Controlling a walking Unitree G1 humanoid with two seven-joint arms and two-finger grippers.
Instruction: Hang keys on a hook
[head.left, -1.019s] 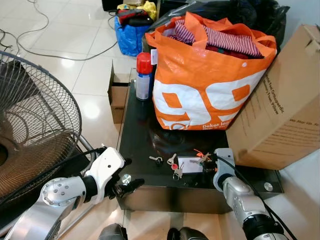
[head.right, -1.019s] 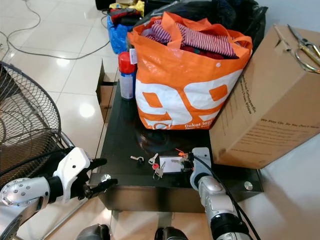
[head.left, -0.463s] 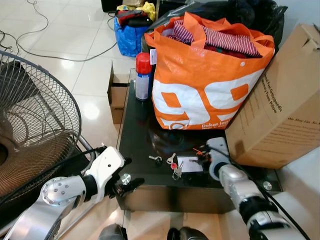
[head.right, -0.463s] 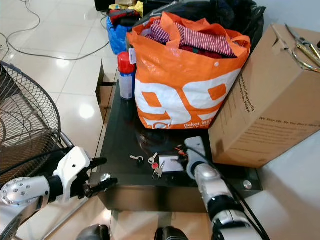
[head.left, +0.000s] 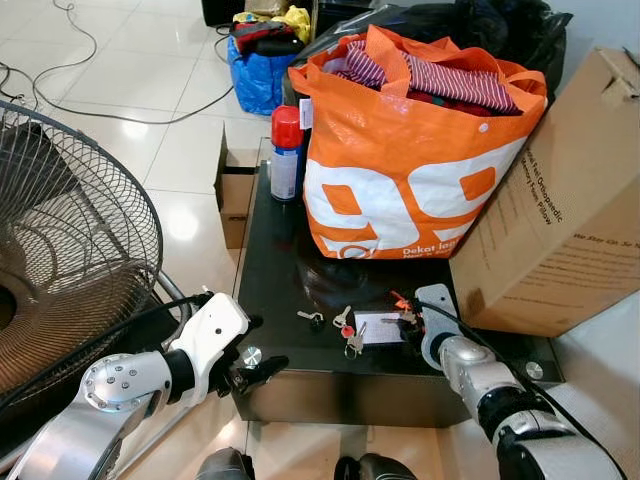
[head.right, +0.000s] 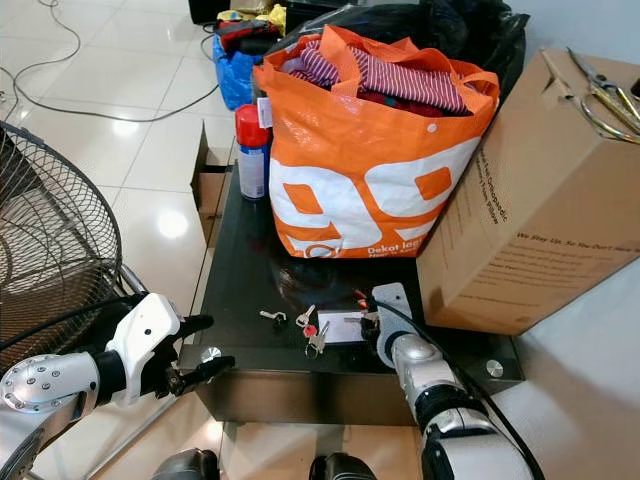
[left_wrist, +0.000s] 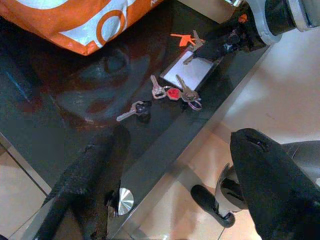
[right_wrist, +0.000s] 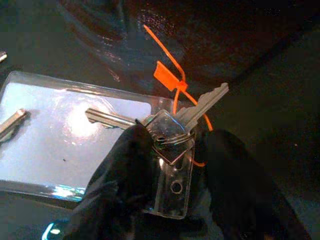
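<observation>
Your right gripper (right_wrist: 172, 165) is open around the keys (right_wrist: 192, 116) beside the orange bag (head.left: 410, 160); pinching, lifting and hanging remain.

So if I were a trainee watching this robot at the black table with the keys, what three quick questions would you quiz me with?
1. True or false: the right gripper has its fingers closed around the key ring of the keys with the orange tag.
2. What stands at the table's far left corner, beside the orange bag? A) a spray can B) a kettle C) a lamp
3. Fill in: the left gripper is open at the table's near ___ corner.

Key: 1 false. 2 A, the red-capped spray can. 3 left; it holds nothing.
</observation>
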